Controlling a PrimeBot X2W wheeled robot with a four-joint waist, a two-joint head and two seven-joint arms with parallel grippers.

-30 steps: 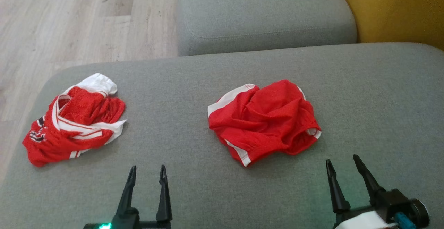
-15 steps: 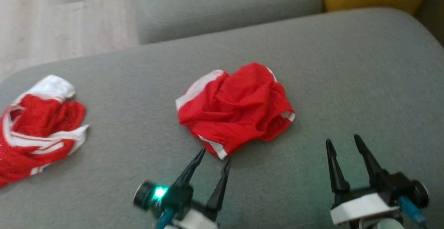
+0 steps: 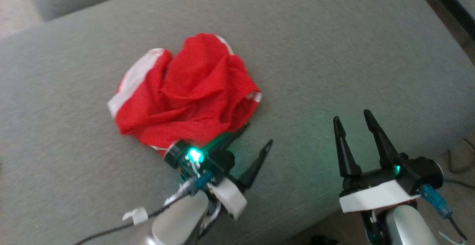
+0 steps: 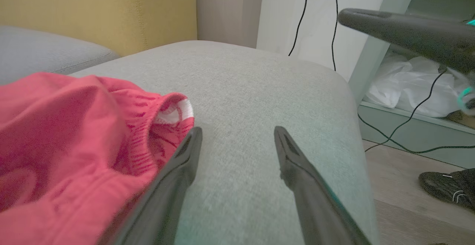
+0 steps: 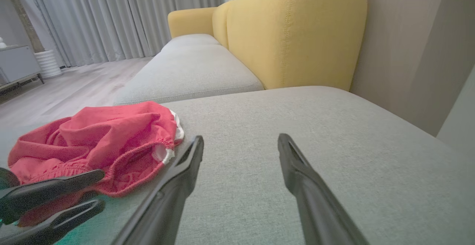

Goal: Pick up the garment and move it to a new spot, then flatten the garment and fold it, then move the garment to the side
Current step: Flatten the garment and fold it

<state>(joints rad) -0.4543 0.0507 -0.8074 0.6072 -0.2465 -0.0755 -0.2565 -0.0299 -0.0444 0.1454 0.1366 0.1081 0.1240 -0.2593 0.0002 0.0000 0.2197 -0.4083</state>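
Observation:
The garment (image 3: 185,92) is a crumpled red piece with white trim, lying in a heap on the grey sofa cushion (image 3: 334,44). My left gripper (image 3: 258,133) is open at the heap's near right edge, angled up and to the right. In the left wrist view its left finger (image 4: 185,156) lies along the elastic hem of the garment (image 4: 74,133), and bare cushion shows between the fingers. My right gripper (image 3: 351,116) stands open over bare cushion, well to the right of the garment. The right wrist view has the garment (image 5: 100,141) at left, with the left gripper (image 5: 55,200) below it.
The cushion's right edge (image 3: 456,52) drops to the floor, where cables (image 4: 389,133) and a dark shoe (image 4: 449,187) lie. A pale shelf holds a white bag (image 4: 408,92). A yellow sofa back (image 5: 297,33) and another grey seat (image 5: 193,67) lie beyond.
The head camera has swung right and down, so a second red-and-white garment at the left has left the view. My left gripper has moved forward and right to the garment's near edge. Both stay open.

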